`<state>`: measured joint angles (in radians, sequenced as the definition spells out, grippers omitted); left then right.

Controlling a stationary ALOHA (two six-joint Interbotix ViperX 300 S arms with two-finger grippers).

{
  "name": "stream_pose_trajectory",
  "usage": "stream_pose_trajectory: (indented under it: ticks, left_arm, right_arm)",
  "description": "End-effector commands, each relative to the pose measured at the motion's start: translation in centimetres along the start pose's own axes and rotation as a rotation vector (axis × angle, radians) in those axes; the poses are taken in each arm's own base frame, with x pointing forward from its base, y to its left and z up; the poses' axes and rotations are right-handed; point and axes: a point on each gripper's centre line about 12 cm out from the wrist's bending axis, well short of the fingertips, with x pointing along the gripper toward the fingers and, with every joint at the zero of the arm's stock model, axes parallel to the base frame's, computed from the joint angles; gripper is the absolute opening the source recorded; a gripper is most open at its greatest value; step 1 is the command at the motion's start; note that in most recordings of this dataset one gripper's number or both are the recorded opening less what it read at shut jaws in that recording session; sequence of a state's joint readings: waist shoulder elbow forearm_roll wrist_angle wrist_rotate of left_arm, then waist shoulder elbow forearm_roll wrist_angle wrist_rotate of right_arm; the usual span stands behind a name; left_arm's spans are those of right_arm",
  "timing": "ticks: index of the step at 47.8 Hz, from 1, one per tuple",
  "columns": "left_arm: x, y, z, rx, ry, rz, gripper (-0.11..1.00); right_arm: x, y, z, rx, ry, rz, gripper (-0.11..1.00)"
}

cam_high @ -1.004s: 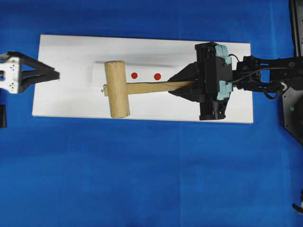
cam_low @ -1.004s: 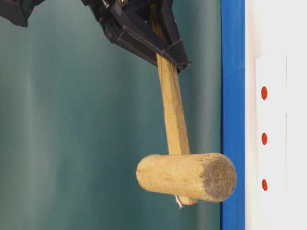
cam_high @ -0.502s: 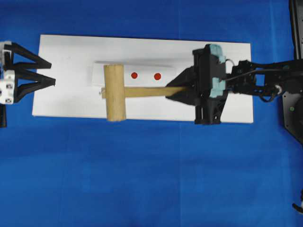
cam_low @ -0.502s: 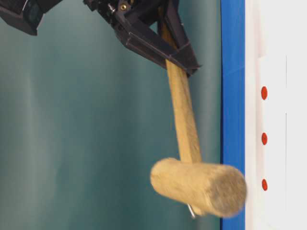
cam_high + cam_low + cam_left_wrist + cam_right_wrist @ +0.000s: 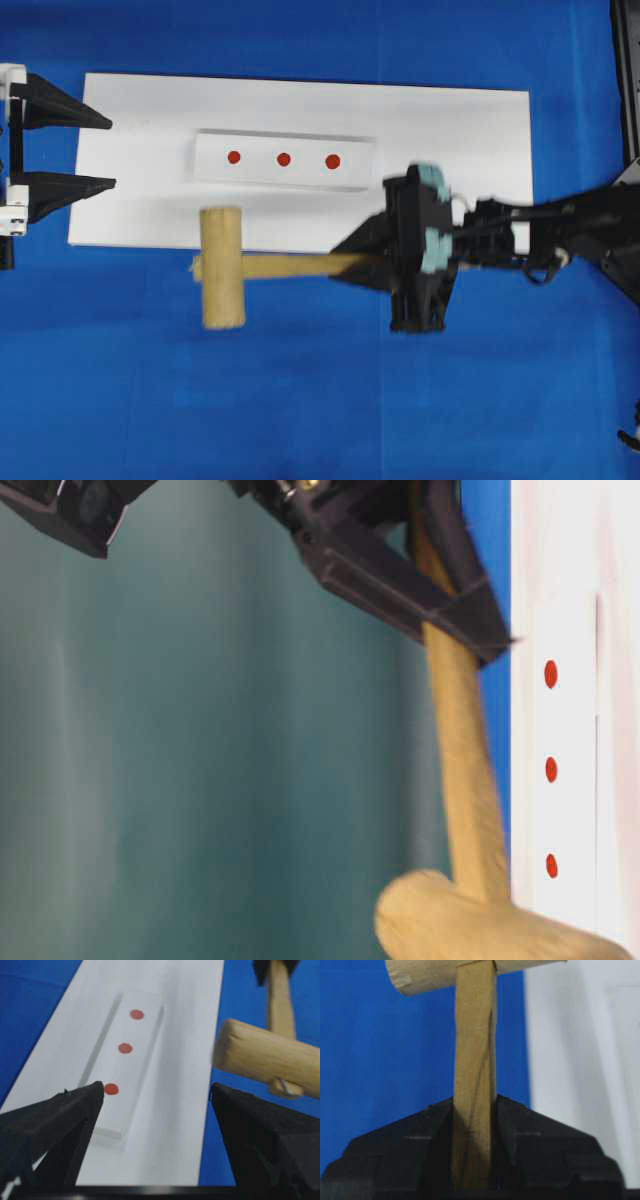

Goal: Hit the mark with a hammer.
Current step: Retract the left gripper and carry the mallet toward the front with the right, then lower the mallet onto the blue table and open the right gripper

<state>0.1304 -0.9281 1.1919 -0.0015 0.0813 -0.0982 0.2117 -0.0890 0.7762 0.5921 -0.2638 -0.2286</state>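
Your right tool [image 5: 355, 268] is clamped on the hammer [image 5: 222, 268] handle, head off the white board [image 5: 450, 130] over the blue table [image 5: 300, 400]. The mark [image 5: 283, 159], the middle dot on the strip [image 5: 260, 175], is unstruck; you must swing back over it. Your left tool [image 5: 95, 152] stands wide, empty.

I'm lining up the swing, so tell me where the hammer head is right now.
In the overhead view the hammer head hangs left of centre, off the near edge of the white board, over blue cloth; the right claw holds its handle.
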Motion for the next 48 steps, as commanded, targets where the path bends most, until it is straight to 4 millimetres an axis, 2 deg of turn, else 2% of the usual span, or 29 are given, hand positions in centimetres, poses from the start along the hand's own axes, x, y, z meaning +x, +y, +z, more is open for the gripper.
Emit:
stream_pose_trajectory:
  ticks: [1, 16, 31, 48]
  left_arm:
    - [0.0, 0.1, 0.4, 0.002, -0.016, 0.003, 0.83]
    - [-0.1, 0.1, 0.1, 0.006, -0.014, 0.003, 0.83]
    - [-0.3, 0.1, 0.1, 0.003, -0.025, 0.002, 0.83]
    - [-0.5, 0.0, 0.4, 0.003, -0.052, -0.001, 0.83]
  right_arm:
    - [0.3, 1.2, 1.6, 0.025, -0.073, 0.013, 0.08]
    - [2.1, 4.6, 0.2, 0.044, -0.043, 0.059, 0.08]
    - [2.5, 4.5, -0.8, 0.038, -0.018, 0.053, 0.08]
    - [5.0, 4.1, -4.3, 0.032, 0.056, 0.006, 0.08]
